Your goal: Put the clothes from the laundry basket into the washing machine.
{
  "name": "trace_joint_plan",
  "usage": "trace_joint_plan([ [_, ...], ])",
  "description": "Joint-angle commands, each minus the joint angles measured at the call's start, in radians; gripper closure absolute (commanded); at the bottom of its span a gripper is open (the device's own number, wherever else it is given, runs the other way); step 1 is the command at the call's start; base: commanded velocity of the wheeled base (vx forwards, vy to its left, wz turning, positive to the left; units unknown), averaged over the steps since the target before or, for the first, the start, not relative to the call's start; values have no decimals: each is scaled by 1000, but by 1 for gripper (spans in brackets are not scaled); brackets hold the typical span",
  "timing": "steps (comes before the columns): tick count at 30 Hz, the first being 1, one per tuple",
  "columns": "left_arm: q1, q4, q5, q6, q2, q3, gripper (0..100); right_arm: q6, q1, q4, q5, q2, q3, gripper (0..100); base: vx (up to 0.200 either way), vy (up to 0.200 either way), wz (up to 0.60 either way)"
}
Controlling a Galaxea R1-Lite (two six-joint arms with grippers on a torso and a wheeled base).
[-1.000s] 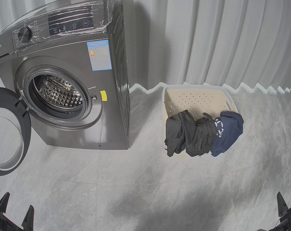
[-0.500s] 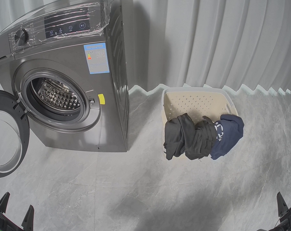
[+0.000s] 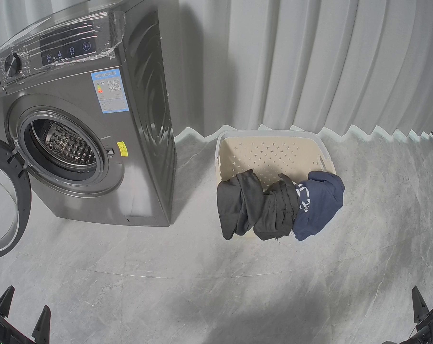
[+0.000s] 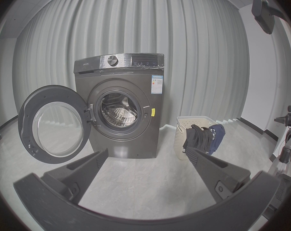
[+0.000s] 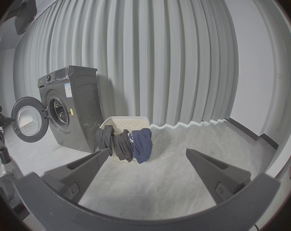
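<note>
A cream laundry basket (image 3: 272, 155) stands on the floor to the right of the grey washing machine (image 3: 130, 120). Two black garments (image 3: 252, 209) and a navy one (image 3: 321, 199) hang over the basket's near rim. The washer's round door (image 3: 4, 201) is swung open to the left, and its drum (image 3: 66, 144) looks bare. My left gripper (image 3: 26, 306) is low at the near left, open, far from both. My right gripper (image 3: 429, 287) is low at the near right, open. From the right wrist, the gripper (image 5: 147, 150) points toward the clothes (image 5: 132, 143) and basket (image 5: 127, 123).
A pale pleated curtain (image 3: 297, 48) runs behind the machine and basket. Bare grey tiled floor (image 3: 216, 287) lies between me and both. In the left wrist view, the gripper (image 4: 146, 150) faces the washer (image 4: 126, 106), with a piece of equipment (image 4: 290, 135) standing off to one side.
The whole head picture has shifted left, so I moved to the right; washer, basket and clothes stay put. Both grippers moved along with me and stay open.
</note>
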Motion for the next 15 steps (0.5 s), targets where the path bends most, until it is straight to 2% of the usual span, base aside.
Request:
trace_joint_plan([
  [1,1,0,0,0,-17,16,0,0,0,0,0,-9,16,0,0,0,0],
  [7,1,0,0,0,-17,15,0,0,0,0,0,-9,16,0,0,0,0],
  [15,1,0,0,0,-17,15,0,0,0,0,0,-9,16,0,0,-200,0],
])
